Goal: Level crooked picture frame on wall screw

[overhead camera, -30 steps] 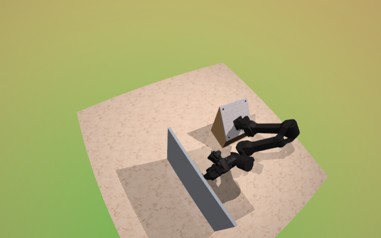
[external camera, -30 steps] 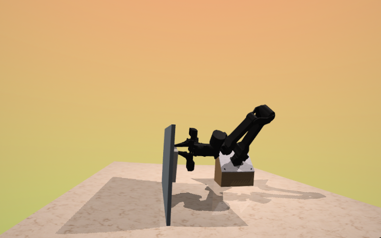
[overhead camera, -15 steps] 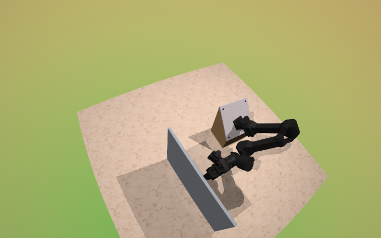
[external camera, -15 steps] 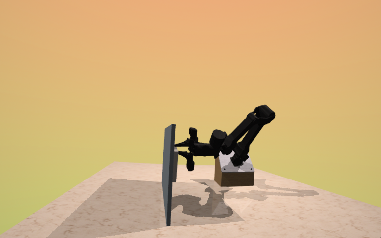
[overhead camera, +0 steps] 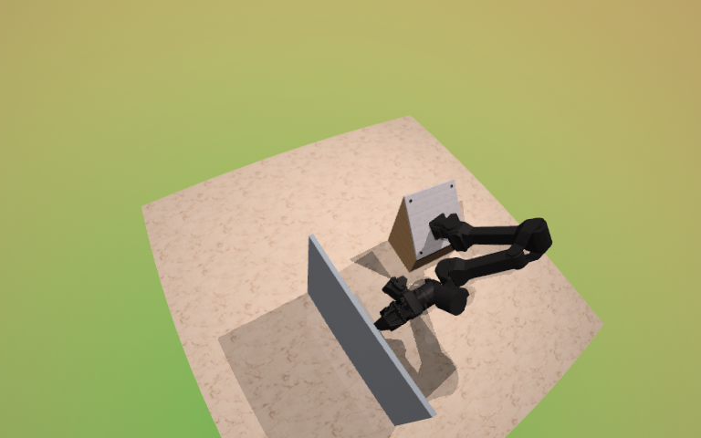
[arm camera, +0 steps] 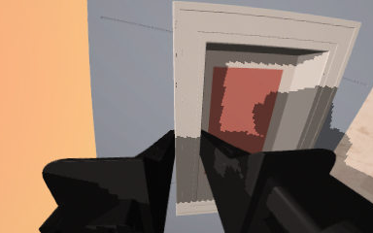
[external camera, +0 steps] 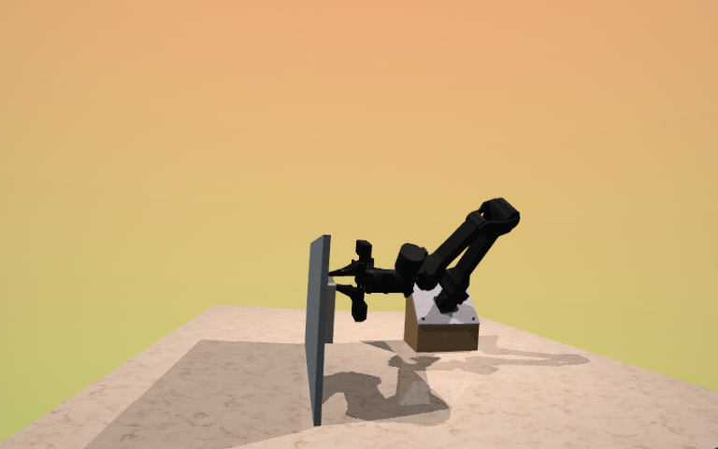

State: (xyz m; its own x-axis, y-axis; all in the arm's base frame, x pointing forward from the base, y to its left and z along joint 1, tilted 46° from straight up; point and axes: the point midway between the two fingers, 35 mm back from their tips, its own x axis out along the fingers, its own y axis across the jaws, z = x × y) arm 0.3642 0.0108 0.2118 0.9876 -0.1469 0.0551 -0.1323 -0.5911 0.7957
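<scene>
The picture frame (arm camera: 266, 21) (external camera: 330, 322) is pale grey with a red picture, against the blue-grey wall panel (arm camera: 130, 87) (external camera: 315, 333) (overhead camera: 343, 330). In the top view the panel hides most of it. My gripper (arm camera: 187, 141) (external camera: 333, 280) (overhead camera: 377, 326) is shut on the frame's top rail, one finger above it and the other inside the opening. In the wrist view, up on the wall lies to the left. The rail runs nearly along the panel's top edge; I cannot tell exactly how level it is. The screw and the notched strip are hidden.
The wall panel stands upright on the speckled table top (overhead camera: 245, 216) (external camera: 240, 322). My arm reaches over from its wedge-shaped wooden base with a light plate (overhead camera: 424, 211) (external camera: 440, 336). Shadows of the panel and arm fall on the table.
</scene>
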